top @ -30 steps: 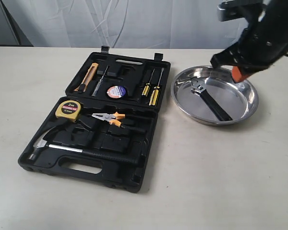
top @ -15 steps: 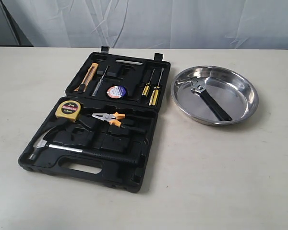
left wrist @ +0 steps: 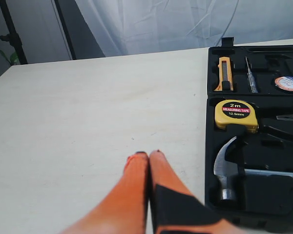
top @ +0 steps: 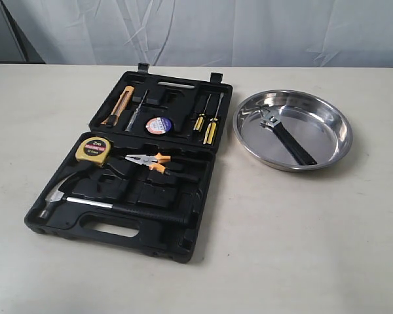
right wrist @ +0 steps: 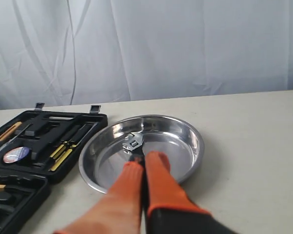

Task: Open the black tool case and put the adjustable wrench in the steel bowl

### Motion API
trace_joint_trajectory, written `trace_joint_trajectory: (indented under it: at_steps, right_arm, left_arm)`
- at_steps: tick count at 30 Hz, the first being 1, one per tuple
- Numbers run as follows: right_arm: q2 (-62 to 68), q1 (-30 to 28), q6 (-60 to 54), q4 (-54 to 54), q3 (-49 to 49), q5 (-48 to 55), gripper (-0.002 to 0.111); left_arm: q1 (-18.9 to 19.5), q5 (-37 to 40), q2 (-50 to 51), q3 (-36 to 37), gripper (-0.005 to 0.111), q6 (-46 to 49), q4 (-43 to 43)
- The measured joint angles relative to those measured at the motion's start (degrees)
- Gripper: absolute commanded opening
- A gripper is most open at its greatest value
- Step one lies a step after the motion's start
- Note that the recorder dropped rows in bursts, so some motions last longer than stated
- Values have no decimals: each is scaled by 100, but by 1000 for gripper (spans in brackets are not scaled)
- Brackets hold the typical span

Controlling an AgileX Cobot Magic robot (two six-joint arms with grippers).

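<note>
Seen from the exterior view, the black tool case (top: 154,194) lies open and flat on the desk (top: 301,248), just beside the steel bowl (top: 327,134). The adjustable wrench (top: 288,139) lies loose inside the steel bowl. Its silver head is toward the case side and its black handle slants across the bowl's floor.

In the left wrist view, the left pincer (left wrist: 147,155) has its orange fingers pressed together with nothing between them. It hangs over bare desk, next to the case half that holds the tape measure (left wrist: 236,115) and hammer (left wrist: 225,168).

In the right wrist view, the right pincer (right wrist: 145,158) is likewise closed and empty. The wrench head (right wrist: 133,143) shows just past its tips, inside the bowl (right wrist: 195,141), and the handle is hidden behind the fingers.
</note>
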Motion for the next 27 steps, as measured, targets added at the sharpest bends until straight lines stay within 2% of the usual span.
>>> trace_joint_trajectory:
  at_steps: [5, 27]
  right_arm:
    - [-645, -14, -26, 219, 565, -303, 0]
    - [-885, -14, -26, 448, 598, 43, 0]
  left_arm:
    - [0, 0, 0, 0, 0, 0, 0]
    - [0, 0, 0, 0, 0, 0, 0]
